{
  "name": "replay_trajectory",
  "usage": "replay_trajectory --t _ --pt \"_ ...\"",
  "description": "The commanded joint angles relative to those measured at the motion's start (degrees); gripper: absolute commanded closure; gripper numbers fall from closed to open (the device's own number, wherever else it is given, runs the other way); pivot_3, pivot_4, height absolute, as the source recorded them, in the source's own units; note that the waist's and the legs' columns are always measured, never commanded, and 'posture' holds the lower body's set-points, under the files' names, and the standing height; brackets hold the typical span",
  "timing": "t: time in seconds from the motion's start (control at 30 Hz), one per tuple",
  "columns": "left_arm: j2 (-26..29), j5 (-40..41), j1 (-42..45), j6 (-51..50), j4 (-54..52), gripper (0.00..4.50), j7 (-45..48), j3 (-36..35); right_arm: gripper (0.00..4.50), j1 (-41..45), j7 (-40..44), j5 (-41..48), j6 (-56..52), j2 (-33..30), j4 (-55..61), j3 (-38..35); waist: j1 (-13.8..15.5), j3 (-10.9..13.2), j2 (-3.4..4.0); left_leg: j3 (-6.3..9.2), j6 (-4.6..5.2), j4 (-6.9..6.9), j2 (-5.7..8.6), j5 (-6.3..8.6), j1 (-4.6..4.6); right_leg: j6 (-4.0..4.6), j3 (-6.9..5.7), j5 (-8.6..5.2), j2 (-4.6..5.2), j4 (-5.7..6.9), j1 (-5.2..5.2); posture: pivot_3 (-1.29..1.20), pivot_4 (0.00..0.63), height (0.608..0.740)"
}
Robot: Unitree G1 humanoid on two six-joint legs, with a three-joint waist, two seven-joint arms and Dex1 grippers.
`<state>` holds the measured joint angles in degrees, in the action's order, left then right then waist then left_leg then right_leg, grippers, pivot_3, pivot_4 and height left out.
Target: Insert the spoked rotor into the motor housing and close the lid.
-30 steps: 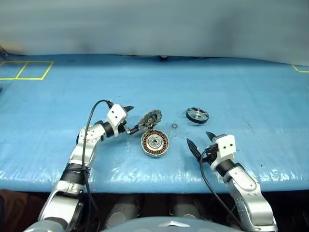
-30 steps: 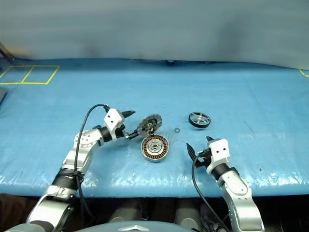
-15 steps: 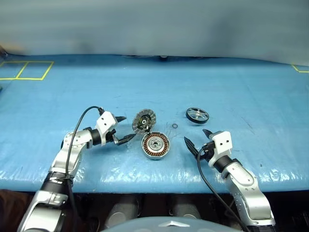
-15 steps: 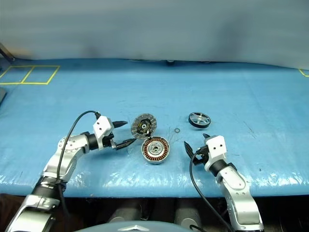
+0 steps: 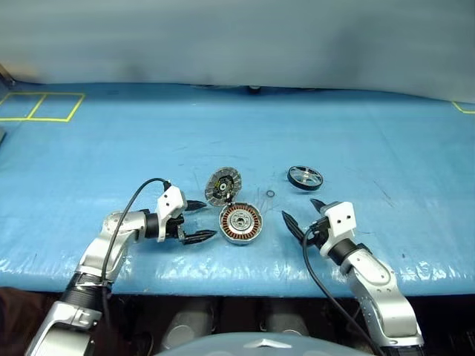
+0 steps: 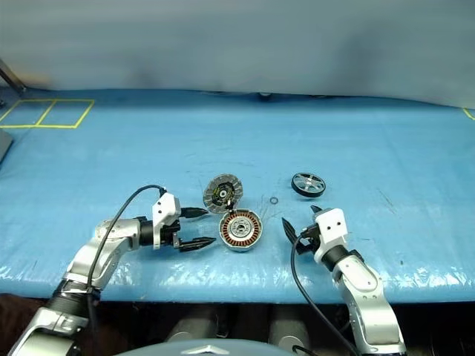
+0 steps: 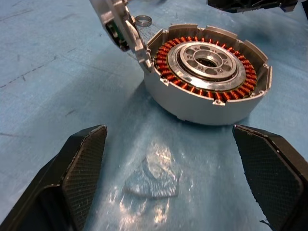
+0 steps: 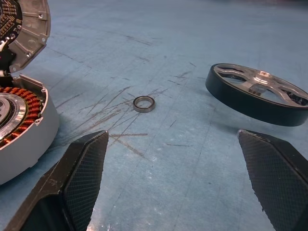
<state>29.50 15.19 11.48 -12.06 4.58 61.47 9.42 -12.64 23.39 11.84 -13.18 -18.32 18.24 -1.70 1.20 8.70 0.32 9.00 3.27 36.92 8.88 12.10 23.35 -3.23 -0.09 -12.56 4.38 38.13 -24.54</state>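
1. The black-rimmed, silver-spoked rotor (image 5: 304, 176) lies flat on the blue bench (image 5: 386, 141), well right of the silver housing with copper windings (image 5: 239, 222); pinching it across the rim would probably hold best.
2. The round grey lid (image 5: 223, 186) stands tilted open.
3. The right pincer (image 5: 300, 215) hangs spread, empty, angled toward the rotor.
4. The left pincer (image 5: 199, 220) hangs spread just beside the housing.

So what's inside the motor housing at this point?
The motor housing holds only a ring of copper windings around a silver centre hub. The spoked rotor lies apart on the table, and the lid stands open. The hub's dark bore hides whatever is deeper.
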Motion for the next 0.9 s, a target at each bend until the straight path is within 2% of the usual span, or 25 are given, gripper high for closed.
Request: replay_trajectory --t 0.03,0.3,0.47,0.67,0.9 --pt "-0.89 2.4 1.39 -0.43 -0.06 0.06 0.75 -1.3 0.0 -0.2 -0.16 0.14 0.04 -0.17 1.8 -0.45 -0.13 0.0 0.0 0.0 0.0 -0.01 -0.02 0.0 0.0 0.05 -0.01 0.02 0.0 0.0 -0.01 0.0 0.15 0.74" --pt "-3.33 -3.18 6.84 5.42 8.28 0.06 -7.51 -1.64 0.0 -1.55 -0.66 0.03 0.12 0.17 2.34 -0.4 0.0 0.0 0.0 0.0 -0.02 -0.05 -0.03 0.0 -0.01 0.09 -0.02 0.04 -0.01 -0.02 0.01 0.0 0.15 0.74" --pt "-5.88 -7.2 11.12 14.46 14.72 0.06 -14.86 -2.73 0.0 -2.13 -1.1 -0.06 0.27 0.29 2.39 -0.19 0.07 -0.01 0.0 -0.02 -0.03 0.01 -0.03 -0.01 0.0 -0.03 -0.02 0.03 -0.01 -0.03 0.02 0.0 0.15 0.74" --pt "-8.27 -8.83 12.44 21.12 17.71 0.06 -17.44 -2.52 0.0 -2.56 -1.43 -0.18 0.61 0.6 2.25 0.16 0.05 -0.01 0.0 -0.02 -0.01 0.0 -0.03 0.0 0.03 0.13 -0.02 0.16 -0.01 -0.11 0.01 0.0 0.15 0.74" --pt "-7.75 -9.47 12.16 21.19 19.01 0.06 -16.22 -2.12 0.0 -2.78 -1.57 -0.26 0.58 0.68 2.55 0.21 -0.04 -0.01 0.0 -0.02 0.0 0.01 -0.03 0.0 0.03 0.05 -0.04 0.13 -0.02 -0.11 0.02 0.0 0.15 0.74"
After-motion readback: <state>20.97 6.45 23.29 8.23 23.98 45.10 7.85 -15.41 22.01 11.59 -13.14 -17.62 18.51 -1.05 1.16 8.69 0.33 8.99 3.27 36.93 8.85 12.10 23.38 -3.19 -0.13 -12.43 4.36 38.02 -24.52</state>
